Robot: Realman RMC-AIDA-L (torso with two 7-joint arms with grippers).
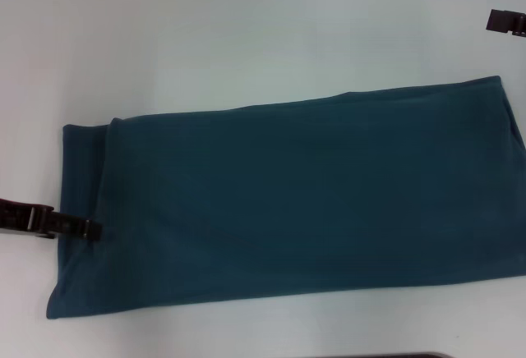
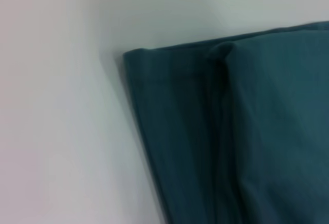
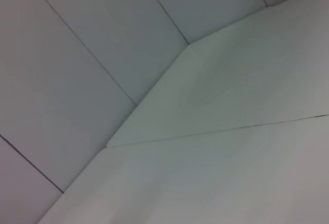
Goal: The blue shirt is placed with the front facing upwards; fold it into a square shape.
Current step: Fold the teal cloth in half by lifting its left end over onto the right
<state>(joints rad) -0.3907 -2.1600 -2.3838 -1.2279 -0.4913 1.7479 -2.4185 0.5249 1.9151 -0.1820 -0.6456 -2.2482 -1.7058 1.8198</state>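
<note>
Left end effector (image 1: pixel 92 230) over blue shirt (image 1: pixel 304 202) edge (opening unclear); wrist view shows fold layers.

Left gripper (image 1: pixel 92 229): low, reaching in from the left edge, fingers open
Right gripper (image 1: pixel 506 21): far right edge, mostly cropped
</note>
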